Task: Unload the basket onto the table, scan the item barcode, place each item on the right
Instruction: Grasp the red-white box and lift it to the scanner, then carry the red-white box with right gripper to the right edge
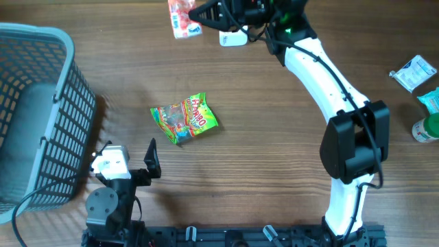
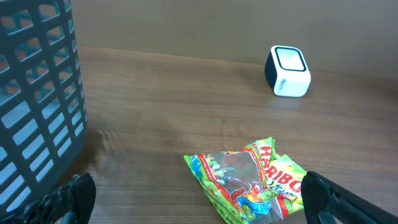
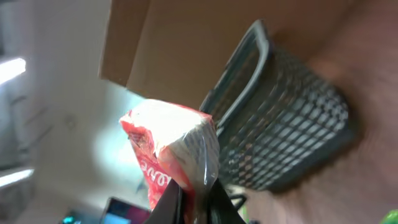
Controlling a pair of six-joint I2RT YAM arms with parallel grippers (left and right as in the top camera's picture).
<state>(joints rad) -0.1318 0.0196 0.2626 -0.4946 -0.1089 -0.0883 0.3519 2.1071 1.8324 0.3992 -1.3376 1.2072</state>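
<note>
My right gripper [image 1: 206, 15] is shut on a red and white snack packet [image 1: 184, 17] and holds it in the air at the far middle of the table, just left of the small white barcode scanner [image 1: 233, 38]. In the right wrist view the packet [image 3: 171, 146] sticks up from between the pinched fingers of the right gripper [image 3: 194, 200]; I see no barcode on it. A green Haribo bag [image 1: 184, 118] lies flat mid-table. My left gripper [image 1: 127, 151] sits low at the near left, open. In its wrist view the left gripper [image 2: 199, 200] has the bag [image 2: 252, 180] just ahead and the scanner [image 2: 288, 71] far beyond.
A grey slotted basket [image 1: 65, 103] stands at the left edge, close beside my left arm, and the basket [image 2: 37, 93] fills the left of that wrist view. At the right edge lie a white pouch [image 1: 413, 72], a teal packet [image 1: 431, 101] and a green-capped bottle [image 1: 426, 128].
</note>
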